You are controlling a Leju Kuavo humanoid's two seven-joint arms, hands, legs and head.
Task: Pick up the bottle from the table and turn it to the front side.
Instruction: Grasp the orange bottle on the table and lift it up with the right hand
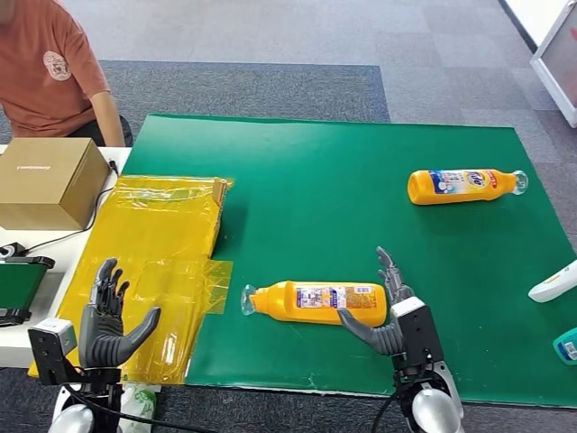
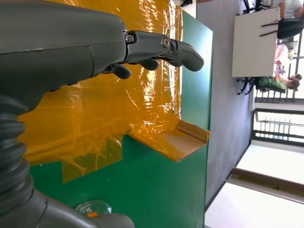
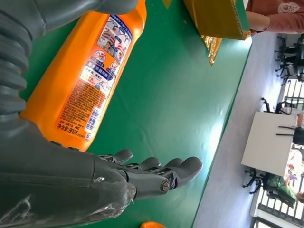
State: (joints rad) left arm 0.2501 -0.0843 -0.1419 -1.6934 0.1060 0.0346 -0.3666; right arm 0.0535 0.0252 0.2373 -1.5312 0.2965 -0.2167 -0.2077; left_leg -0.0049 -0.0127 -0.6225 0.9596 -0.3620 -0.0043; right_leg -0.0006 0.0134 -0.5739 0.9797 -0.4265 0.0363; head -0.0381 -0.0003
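two orange bottles point(image 1: 317, 301) point(image 1: 462, 186) on green mat point(image 1: 340, 189).

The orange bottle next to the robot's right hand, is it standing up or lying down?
Lying down. The near orange bottle lies lengthwise on the green mat, cap end toward the yellow plastic sheet, beside the right hand.
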